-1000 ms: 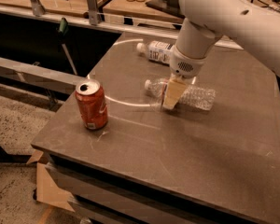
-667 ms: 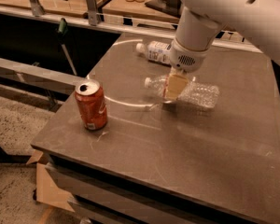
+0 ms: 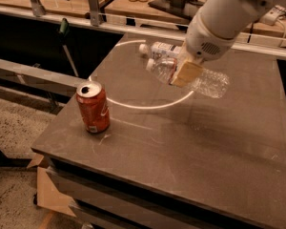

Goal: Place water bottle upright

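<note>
Camera view. The end effector (image 3: 182,73) hung over the far middle of the dark surface (image 3: 181,147), at the tip of a thick white arm (image 3: 224,13) that entered from the upper right. It was clenched around the water bottle (image 3: 209,82), gripping it near the middle of its length. One tan finger (image 3: 187,72) lay across the near side of the bottle; the other finger was hidden behind it.

The water bottle lay on its side in that grip, not upright. Its neck end stuck out to the left of the end effector. Its clear ribbed body ran out to the right and sat slightly lower. No part of it touched the surface.

A second bottle (image 3: 164,49), with a wide white label, lay on its side just behind the end effector and a little to its left. An orange-red soda can (image 3: 93,108) stood upright well to the left of the end effector and nearer the camera, close to the surface's left edge. A thin white ring (image 3: 133,106) marked the surface, curving below and to the left of the end effector.
</note>
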You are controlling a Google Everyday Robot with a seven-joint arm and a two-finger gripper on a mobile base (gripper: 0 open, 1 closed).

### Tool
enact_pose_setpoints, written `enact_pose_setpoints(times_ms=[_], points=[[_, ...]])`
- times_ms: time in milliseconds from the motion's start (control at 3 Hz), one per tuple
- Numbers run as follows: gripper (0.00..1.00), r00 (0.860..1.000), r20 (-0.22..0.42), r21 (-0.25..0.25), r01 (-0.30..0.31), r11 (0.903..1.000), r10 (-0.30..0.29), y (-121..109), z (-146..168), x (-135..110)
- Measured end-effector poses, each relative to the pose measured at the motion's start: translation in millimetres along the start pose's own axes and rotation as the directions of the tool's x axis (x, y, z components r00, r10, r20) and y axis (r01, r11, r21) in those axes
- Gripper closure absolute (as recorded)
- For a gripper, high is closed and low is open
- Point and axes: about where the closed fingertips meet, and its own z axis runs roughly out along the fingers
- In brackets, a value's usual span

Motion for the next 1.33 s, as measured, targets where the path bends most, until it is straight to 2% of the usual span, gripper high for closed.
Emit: enact_pose_setpoints(times_ms=[333, 667, 1000, 1333], points=[[1.00, 0.970, 0.242, 0.052, 0.010, 0.9986, -0.023, -20, -13, 3], [1.00, 0.893, 0.448, 0.036, 0.023, 0.9991, -0.037, -15, -22, 15], [1.00, 0.767, 0.641, -0.020, -0.026, 0.9995, 0.033, -4, -33, 19], [1.00, 0.554, 0.823, -0.096, -0.086, 0.9916, 0.128, 2, -51, 22]])
